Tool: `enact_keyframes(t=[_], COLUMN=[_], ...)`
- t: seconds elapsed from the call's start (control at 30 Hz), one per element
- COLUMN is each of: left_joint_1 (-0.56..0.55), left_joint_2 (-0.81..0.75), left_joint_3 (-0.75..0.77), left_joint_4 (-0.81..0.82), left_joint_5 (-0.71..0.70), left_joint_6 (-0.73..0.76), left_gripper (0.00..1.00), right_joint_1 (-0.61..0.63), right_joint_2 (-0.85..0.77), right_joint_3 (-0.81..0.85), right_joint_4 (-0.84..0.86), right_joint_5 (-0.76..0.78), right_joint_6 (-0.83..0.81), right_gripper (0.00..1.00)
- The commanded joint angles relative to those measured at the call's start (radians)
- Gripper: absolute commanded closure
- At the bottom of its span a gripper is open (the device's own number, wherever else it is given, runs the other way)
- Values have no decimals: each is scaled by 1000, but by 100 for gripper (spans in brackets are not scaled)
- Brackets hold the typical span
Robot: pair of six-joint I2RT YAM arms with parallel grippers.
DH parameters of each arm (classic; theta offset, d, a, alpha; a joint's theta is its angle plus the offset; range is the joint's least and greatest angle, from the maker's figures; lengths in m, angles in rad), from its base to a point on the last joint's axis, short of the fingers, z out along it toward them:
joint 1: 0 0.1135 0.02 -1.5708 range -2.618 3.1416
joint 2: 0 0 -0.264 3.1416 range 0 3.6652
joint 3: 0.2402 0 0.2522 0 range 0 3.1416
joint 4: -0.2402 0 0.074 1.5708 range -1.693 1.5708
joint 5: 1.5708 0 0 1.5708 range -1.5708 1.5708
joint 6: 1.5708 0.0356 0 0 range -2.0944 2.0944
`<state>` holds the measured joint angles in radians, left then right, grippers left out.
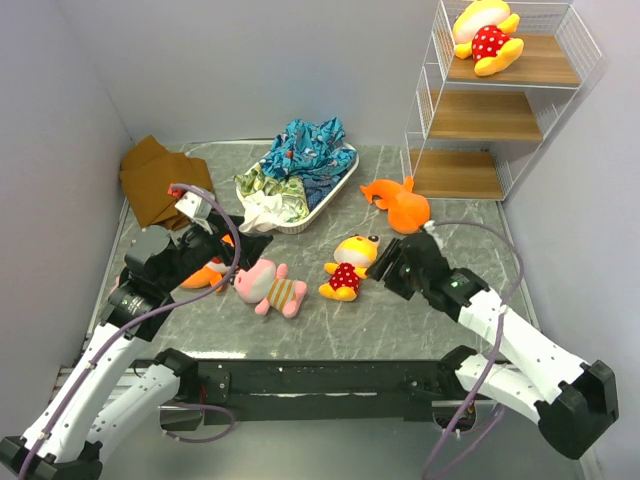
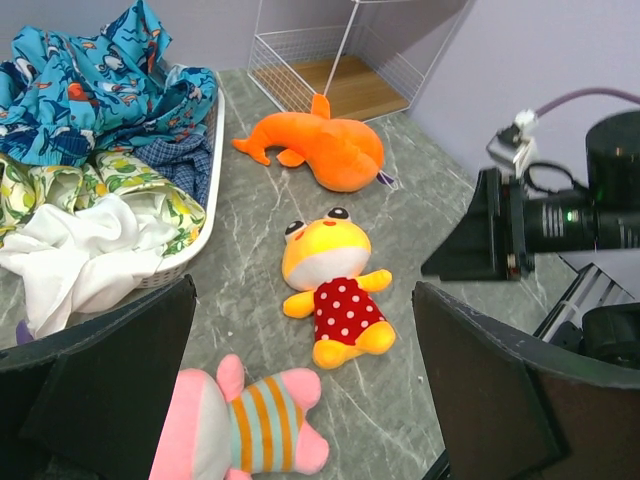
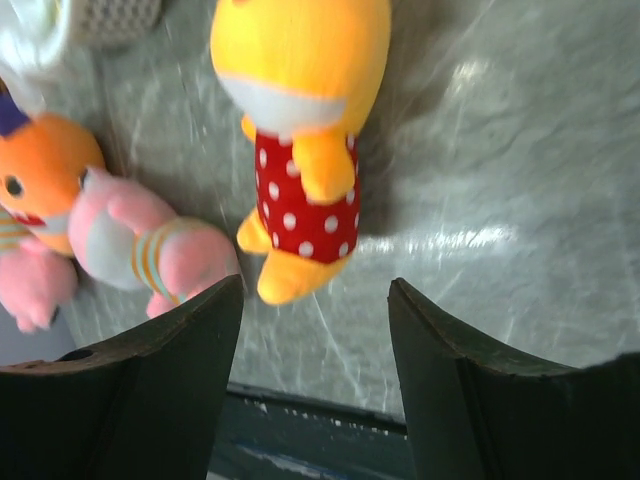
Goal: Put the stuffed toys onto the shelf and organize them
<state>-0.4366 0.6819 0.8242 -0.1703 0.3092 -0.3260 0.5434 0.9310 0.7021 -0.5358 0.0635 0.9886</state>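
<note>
1. Grasping the yellow spotted toy (image 1: 350, 266) looks like the step in hand. It lies face up on the table (image 1: 480, 250), well short of the shelf (image 1: 500, 110), on the arms' side of it.
2. Roughly half open and holding nothing, the right gripper (image 3: 315, 300) hovers at the toy's shelf-side flank, its jaws lined up on the feet end.
3. Better to carry the jaws forward over the red dotted body than to pinch a foot. The trunk looks narrow enough for this opening, and a foot would likely slip out.
4. Wide open and empty, the left gripper (image 2: 305, 290) sits much farther from the shelf, over an orange toy (image 1: 205, 272).
5. On the yellow toy's side away from the shelf lies the pink striped toy (image 1: 270, 288), near but apart. Keep the far jaw off it when closing.
6. Near the shelf's foot lies the orange shark (image 1: 400, 203), on the likely carry path. Lift well up before swinging across.
7. A second yellow toy (image 1: 485, 38) fills one end of the shelf's top board, while the middle and bottom boards show nothing on them. Wire sides and backs leave only the open front for entry.
8. A wall (image 1: 600, 200) stands close beside the shelf, so elbow room there is tight. The tray (image 1: 340, 185) and its cloth heap (image 1: 305, 150) lie well off to the shelf's other side, out of the path.
</note>
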Motion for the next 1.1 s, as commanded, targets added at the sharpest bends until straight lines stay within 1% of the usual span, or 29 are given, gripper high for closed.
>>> enact_keyframes(t=[0.0,0.03,0.1,0.13,0.23,0.3,0.4,0.47,0.57,0.6,0.67,0.7,0.77,0.8,0.87,0.9,0.93,0.97,1.0,1.07], left_joint_1=[-5,-5,-7,-7,-7,-7,-10,-14,-17,-17,-17,-17,-17,-17,-17,-17,-16,-17,-17,-17], left_joint_2=[-10,-10,-7,-8,-5,-5,-2,1,4,4,7,8,11,11,16,16,18,16,16,16], left_joint_3=[1,1,0,1,0,-2,1,1,1,0,1,1,3,1,1,3,3,3,3,0], left_joint_4=[11,11,11,9,8,8,8,3,3,5,5,5,5,5,3,5,3,5,3,6], left_joint_5=[-21,-21,-22,-24,-30,-32,-33,-36,-38,-38,-35,-33,-32,-32,-25,-25,-25,-27,-28,-30], left_joint_6=[13,13,13,13,15,15,16,18,19,19,19,19,19,19,19,19,19,21,21,21], left_gripper=[4,4,4,4,4,4,4,4,4,4,4,4,4,4,4,4,4,4,3,4], right_joint_1=[96,140,190,229,280,299,322,331,331,331,332,331,331,328,329,326,328,328,328,326], right_joint_2=[6,29,63,107,191,229,316,338,335,316,295,275,258,246,236,230,227,224,220,213], right_joint_3=[-44,-52,-53,-49,-21,-3,40,51,33,24,7,2,-1,-1,8,14,25,30,34,51], right_joint_4=[109,126,154,154,155,161,93,74,72,91,105,106,103,105,93,86,79,57,48,-7], right_joint_5=[61,67,91,105,162,206,283,303,323,332,349,357,394,401,424,430,435,446,447,464], right_joint_6=[61,74,90,100,107,101,111,110,94,75,58,36,16,-8,-24,-42,-48,-50,-59,-45], right_gripper=[32,31,31,31,31,32,34,35,47,55,63,68,72,76,80,85,87,92,95,98])
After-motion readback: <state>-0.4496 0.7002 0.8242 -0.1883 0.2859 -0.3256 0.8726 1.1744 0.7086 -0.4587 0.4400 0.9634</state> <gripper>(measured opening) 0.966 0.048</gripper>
